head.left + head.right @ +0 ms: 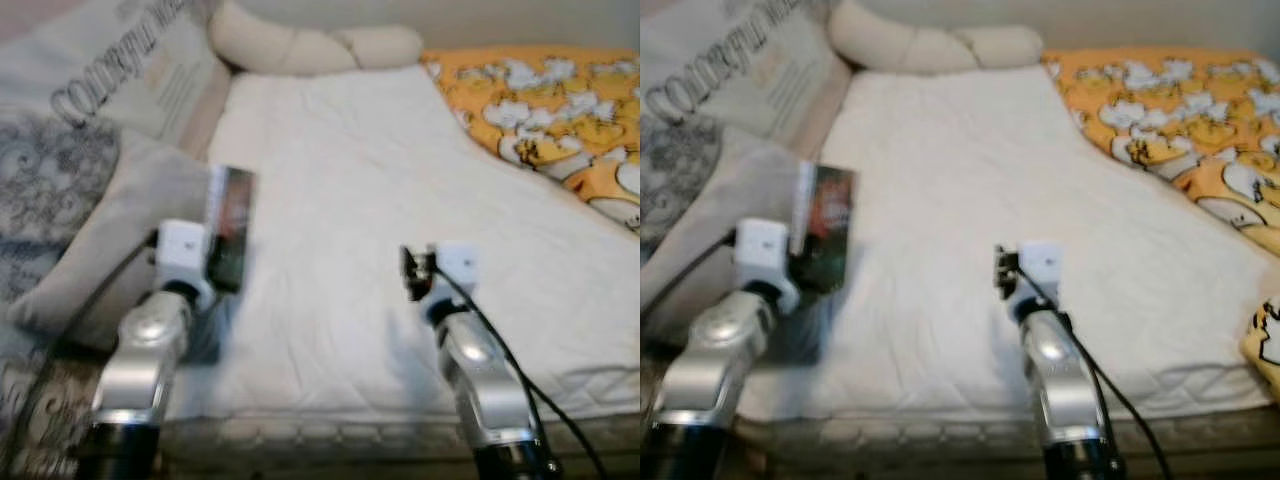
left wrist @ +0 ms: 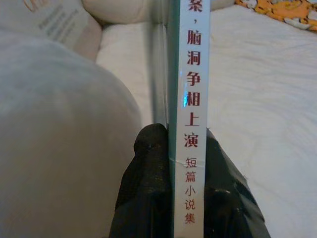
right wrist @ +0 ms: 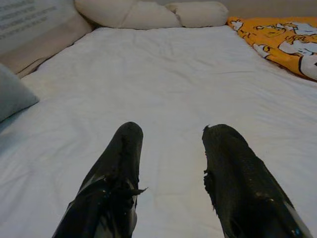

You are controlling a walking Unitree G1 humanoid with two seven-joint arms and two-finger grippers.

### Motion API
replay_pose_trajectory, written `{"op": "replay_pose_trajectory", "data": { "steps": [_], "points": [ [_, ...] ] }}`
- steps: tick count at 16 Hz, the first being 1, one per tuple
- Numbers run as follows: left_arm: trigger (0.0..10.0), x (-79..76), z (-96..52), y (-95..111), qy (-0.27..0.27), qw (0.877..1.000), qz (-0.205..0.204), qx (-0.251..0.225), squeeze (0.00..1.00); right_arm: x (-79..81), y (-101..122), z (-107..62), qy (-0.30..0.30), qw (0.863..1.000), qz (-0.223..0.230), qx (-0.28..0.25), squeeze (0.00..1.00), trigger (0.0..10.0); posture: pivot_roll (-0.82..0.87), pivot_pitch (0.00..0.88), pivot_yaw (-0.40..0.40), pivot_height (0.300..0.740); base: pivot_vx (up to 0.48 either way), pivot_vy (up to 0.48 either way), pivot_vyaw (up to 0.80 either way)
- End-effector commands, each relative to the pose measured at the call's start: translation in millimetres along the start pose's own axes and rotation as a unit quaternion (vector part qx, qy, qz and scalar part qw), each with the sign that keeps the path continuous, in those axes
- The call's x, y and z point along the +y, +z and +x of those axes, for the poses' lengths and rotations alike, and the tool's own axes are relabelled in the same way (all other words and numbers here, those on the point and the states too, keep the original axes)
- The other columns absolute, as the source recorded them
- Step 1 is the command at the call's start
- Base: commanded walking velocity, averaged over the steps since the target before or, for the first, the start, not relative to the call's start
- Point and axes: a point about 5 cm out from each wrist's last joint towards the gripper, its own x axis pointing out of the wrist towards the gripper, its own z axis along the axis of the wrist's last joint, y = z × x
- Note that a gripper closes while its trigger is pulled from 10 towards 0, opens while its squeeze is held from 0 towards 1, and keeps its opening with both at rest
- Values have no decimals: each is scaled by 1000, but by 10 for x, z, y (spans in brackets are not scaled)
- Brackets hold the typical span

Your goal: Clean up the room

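Book (image 2: 190,99) spine reads "脑洞争相上演 短篇小说集". Left gripper (image 2: 185,163) clamps it upright above the bed (image 1: 400,200); right gripper (image 3: 171,148) hovers, fingers parted.

The robot is showing two shiny silver arms. The left arm (image 1: 140,355) is round and smooth like a metal tube, and it is turning black near the six o'clock edge of the eye view. A white block (image 1: 183,250) is sitting at its wrist. A thin black cable (image 1: 95,300) is running along it.

The right arm (image 1: 480,375) is wearing a white block (image 1: 455,262) too, with a small black part (image 1: 415,270) beside it. A black cable (image 1: 520,370) is looping down this arm.

The left gripper (image 2: 188,191) and the right gripper (image 3: 171,173) each are showing two long black fingers (image 3: 111,183) with a rough, scuffed skin.
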Motion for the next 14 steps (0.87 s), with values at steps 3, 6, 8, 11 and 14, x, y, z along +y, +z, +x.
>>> {"op": "replay_pose_trajectory", "data": {
  "steps": [3,6,8,11,14],
  "points": [
    [10000,-81,24,112,-14,1000,3,-27,0,-96,3,-11,-16,1000,1,-1,0,10000,-18,0,39,740,317,0,0],
    [10000,-84,34,108,-16,1000,3,-25,0,-104,8,-13,-17,1000,0,-1,0,10000,-21,0,38,740,304,0,0],
    [10000,-142,71,97,-36,999,6,-20,0,-155,28,-13,-12,1000,6,-2,0,10000,-25,0,37,740,0,0,0],
    [10000,-239,212,132,-72,997,-4,-9,0,-251,87,-8,5,1000,6,-11,0,10000,-33,0,37,740,0,0,0],
    [10000,-342,423,193,-116,993,-27,6,0,-311,165,-57,81,997,3,-14,0,10000,-59,0,49,740,0,0,0]
  ]
}}
